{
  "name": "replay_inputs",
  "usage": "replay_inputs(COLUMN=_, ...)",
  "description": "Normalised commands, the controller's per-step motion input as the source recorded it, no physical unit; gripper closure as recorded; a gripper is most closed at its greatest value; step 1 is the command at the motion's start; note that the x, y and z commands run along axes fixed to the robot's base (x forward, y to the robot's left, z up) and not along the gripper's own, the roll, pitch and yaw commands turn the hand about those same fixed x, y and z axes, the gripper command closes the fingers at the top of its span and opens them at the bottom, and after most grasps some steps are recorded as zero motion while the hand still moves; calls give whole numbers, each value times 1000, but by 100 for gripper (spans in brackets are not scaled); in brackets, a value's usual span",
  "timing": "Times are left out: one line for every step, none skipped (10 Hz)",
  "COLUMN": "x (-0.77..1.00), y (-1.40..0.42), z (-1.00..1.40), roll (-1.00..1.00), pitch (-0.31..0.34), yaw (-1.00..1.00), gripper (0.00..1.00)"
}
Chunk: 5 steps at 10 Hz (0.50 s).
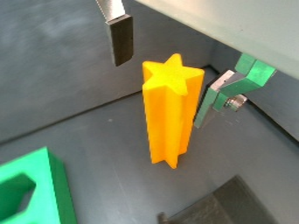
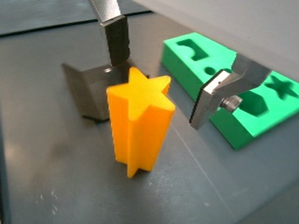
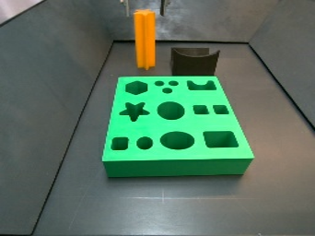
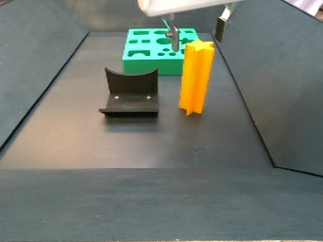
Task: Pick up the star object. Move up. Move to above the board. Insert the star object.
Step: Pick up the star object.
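The star object (image 1: 170,114), a tall bright-orange prism with ridged sides, stands upright on the dark floor. It shows in both wrist views (image 2: 142,122) and both side views (image 3: 145,39) (image 4: 197,80). My gripper (image 1: 170,68) is open and hovers at the star's top. One finger stands on each side of the star, and neither touches it. The gripper also shows in a wrist view (image 2: 166,72) and a side view (image 4: 195,30). The green board (image 3: 172,161) with shaped holes lies flat on the floor, apart from the star (image 2: 193,57) (image 4: 136,52).
The dark fixture (image 3: 193,61) stands on the floor beside the star, as a side view (image 4: 128,95) shows; it also shows in a wrist view (image 2: 87,87). Grey sloped walls (image 3: 74,83) enclose the floor on both sides.
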Motion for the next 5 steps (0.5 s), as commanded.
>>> replay_inputs(x=0, y=-3, z=-229, roll=-87, pitch=-14, yaw=1000, gripper=0)
replay_inputs(x=0, y=0, z=-274, roll=-71, pitch=-17, yaw=1000, gripper=0)
replay_inputs(x=0, y=0, z=-334, roll=-50, pitch=-27, yaw=1000, gripper=0)
replay_inputs(x=-20, y=0, z=-469, roll=-24, pitch=-66, yaw=1000, gripper=0)
replay_inputs(x=-54, y=80, z=-454, roll=-17, pitch=-51, yaw=1000, gripper=0)
